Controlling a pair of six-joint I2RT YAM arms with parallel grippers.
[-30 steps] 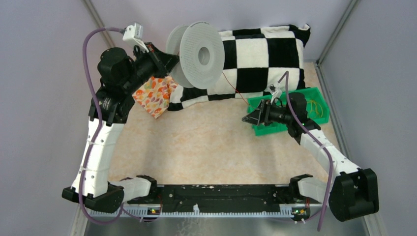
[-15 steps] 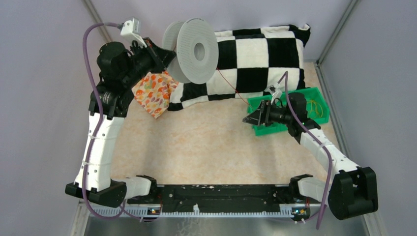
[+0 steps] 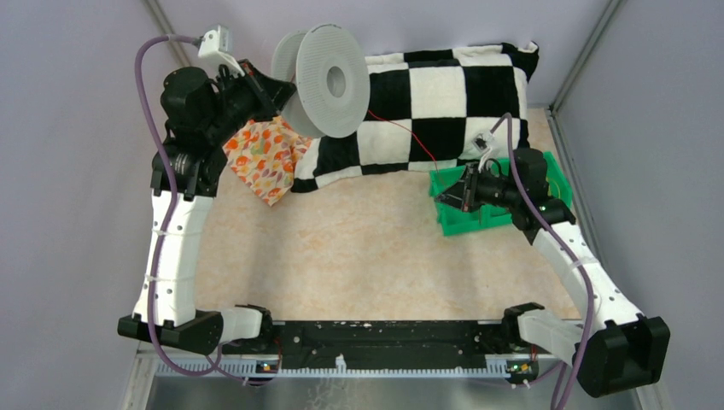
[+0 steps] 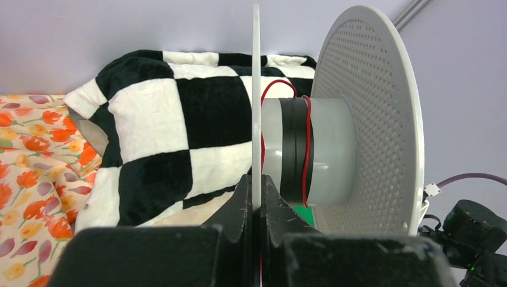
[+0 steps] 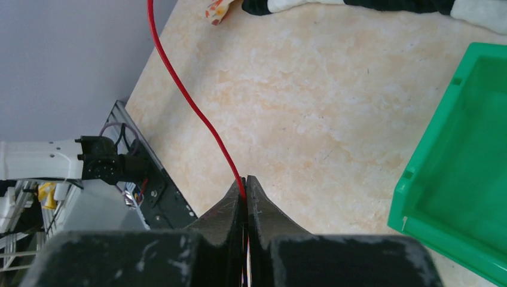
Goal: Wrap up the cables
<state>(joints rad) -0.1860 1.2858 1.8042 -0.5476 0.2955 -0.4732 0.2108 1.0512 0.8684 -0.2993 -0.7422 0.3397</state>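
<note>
Beige tabletop (image 3: pixel 367 248): bore everything; unchanged across the last second.
Checked blanket (image 3: pixel 444 94): lay bunched along the 12 o'clock edge, unmoved.
Grey spool (image 3: pixel 331 81): hung off the table at 11 o'clock; had shifted further toward 10 o'clock since a second earlier.
Green bin (image 3: pixel 465 224): sat at 3 o'clock, in place.
Floral cloth (image 3: pixel 265 158): lay at 10 o'clock below the spool, unmoved.
Left gripper (image 3: pixel 275 88): clamped on the spool's near flange, rim pinched between both fingers.
Right gripper (image 3: pixel 464 190): pinched shut on the red cable (image 3: pixel 410 130); had risen a little, still at the bin's 9 o'clock edge.
Red cable: ran from the spool's hub across the blanket to the right gripper; spanned more than before. Judged as slack taken up, so that further turns could lie tight; wrapping barely begun.
Left wrist view: alone showed a loop of red cable (image 4: pixel 308 149) already round the hub beside a dark band, hidden from above.
Right wrist view: alone showed the cable (image 5: pixel 191 101) entering the closed fingertips, too small to read from above.
</note>
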